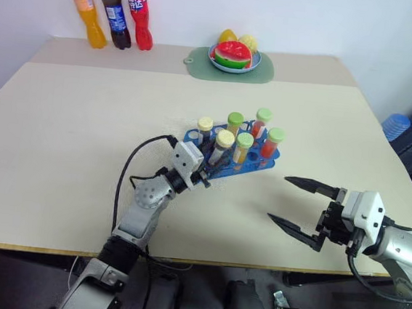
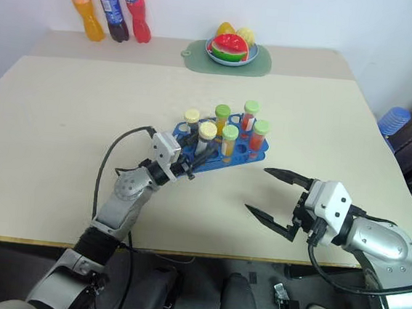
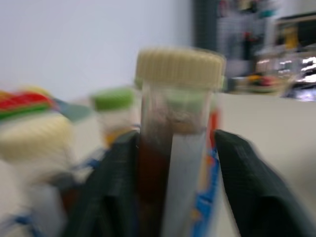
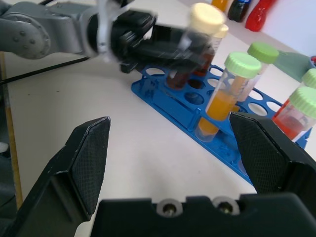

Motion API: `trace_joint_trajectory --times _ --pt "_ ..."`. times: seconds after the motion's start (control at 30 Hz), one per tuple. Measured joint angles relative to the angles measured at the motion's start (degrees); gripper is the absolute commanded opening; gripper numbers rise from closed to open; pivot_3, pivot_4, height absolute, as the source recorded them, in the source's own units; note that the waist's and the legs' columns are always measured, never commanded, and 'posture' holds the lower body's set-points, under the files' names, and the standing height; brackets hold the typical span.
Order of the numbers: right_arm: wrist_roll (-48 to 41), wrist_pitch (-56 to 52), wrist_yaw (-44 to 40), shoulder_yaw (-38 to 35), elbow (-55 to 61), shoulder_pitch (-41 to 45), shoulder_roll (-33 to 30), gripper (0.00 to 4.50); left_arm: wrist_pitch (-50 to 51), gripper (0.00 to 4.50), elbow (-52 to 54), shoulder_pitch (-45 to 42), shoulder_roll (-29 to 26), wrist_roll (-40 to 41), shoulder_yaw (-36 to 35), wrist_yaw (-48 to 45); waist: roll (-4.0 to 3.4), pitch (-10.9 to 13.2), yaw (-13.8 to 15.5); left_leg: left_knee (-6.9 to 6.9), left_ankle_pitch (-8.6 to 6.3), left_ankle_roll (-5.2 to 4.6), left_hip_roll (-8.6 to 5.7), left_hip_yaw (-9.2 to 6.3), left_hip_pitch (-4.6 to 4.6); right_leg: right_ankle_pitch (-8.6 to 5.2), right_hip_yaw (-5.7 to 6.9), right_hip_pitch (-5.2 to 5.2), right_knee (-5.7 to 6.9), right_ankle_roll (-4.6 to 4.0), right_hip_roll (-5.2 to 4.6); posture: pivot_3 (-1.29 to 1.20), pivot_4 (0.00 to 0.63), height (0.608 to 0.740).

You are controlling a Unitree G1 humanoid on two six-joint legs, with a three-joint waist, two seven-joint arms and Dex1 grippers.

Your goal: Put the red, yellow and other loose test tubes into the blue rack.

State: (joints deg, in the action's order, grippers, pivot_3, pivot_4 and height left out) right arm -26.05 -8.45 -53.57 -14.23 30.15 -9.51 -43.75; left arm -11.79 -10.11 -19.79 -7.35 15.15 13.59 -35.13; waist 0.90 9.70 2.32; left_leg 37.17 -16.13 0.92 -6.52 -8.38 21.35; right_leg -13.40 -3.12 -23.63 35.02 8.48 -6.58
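seating a cream-capped tube (image 3: 174, 143) in the blue rack (image 1: 256, 164); left gripper (image 3: 173, 192) jaws part around it, right gripper (image 1: 304, 208) wide, empty (light, slick, brittle: grip mid-barrel)

Bright, even light; left wrist view heavily blurred.

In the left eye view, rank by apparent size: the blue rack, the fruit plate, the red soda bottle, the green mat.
Largest to smallest as they appear:
1. blue rack, nearest the camera, so partly a nearness effect
2. green mat
3. fruit plate and red soda bottle: too close to rank, one wide, one tall.
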Motion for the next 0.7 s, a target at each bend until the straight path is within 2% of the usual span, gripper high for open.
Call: trace_joint_trajectory --times 0.03,0.07,0.2,0.3,0.43,0.6,0.7 --pt "0.01 0.00 0.15 0.00 0.03 -0.09 0.01 4.24 0.20 4.26 0.00 0.06 0.02 0.50 -0.03 -0.84 0.00 0.00 0.04 0.00 0.00 0.00 0.00 -0.01 0.01 0.00 0.01 0.00 0.00 0.00 0.00 0.00 0.150 0.740" --pt "0.02 0.01 0.34 0.00 0.06 -0.22 0.02 4.24 0.13 4.46 0.00 0.09 0.07 0.50 -0.18 -1.12 0.00 0.00 0.05 0.01 0.00 0.00 0.00 -0.01 0.00 0.00 0.01 0.00 0.00 0.00 0.00 0.00 0.150 0.740" --pt "0.08 0.06 0.84 0.01 0.12 -0.97 0.20 4.24 2.71 4.46 2.93 1.22 -0.04 3.85 -2.10 -3.06 0.00 0.00 -0.10 -0.03 0.00 0.00 0.02 -0.02 0.00 0.00 0.01 -0.02 0.00 0.00 0.01 0.00 0.150 0.740" --pt "-0.02 -0.85 2.12 0.02 0.18 -1.13 0.87 4.24 2.71 4.46 5.84 1.87 -1.32 2.75 -2.95 -2.15 0.00 0.01 -0.07 -0.02 0.00 0.00 0.02 -0.02 0.01 0.00 0.01 -0.04 0.01 0.00 0.02 0.00 0.150 0.740" --pt "-0.78 -4.91 5.59 0.04 0.20 -1.72 2.61 4.24 5.32 4.46 11.54 5.59 -6.72 2.28 -5.55 -2.06 -0.04 0.00 -0.08 -0.05 0.00 0.00 0.04 -0.15 0.02 0.00 -0.02 -0.07 0.02 -0.01 0.02 0.00 0.150 0.740" --pt "0.77 -7.35 12.03 -0.05 0.18 -2.53 6.14 4.24 7.49 4.46 16.26 13.53 -13.82 4.61 -12.84 -2.98 -0.05 0.01 -0.05 -0.06 0.00 0.01 0.05 -0.23 0.03 -0.01 -0.01 -0.11 0.05 -0.02 0.04 0.00 0.150 0.740" --pt "2.26 -7.36 15.43 -0.68 0.19 -4.33 8.82 4.24 10.21 4.46 18.28 18.03 -20.14 7.83 -17.97 -5.92 -0.07 0.02 -0.05 -0.08 -0.01 0.00 0.05 -0.25 0.04 -0.01 -0.01 -0.11 0.06 -0.03 0.04 0.00 0.150 0.740"
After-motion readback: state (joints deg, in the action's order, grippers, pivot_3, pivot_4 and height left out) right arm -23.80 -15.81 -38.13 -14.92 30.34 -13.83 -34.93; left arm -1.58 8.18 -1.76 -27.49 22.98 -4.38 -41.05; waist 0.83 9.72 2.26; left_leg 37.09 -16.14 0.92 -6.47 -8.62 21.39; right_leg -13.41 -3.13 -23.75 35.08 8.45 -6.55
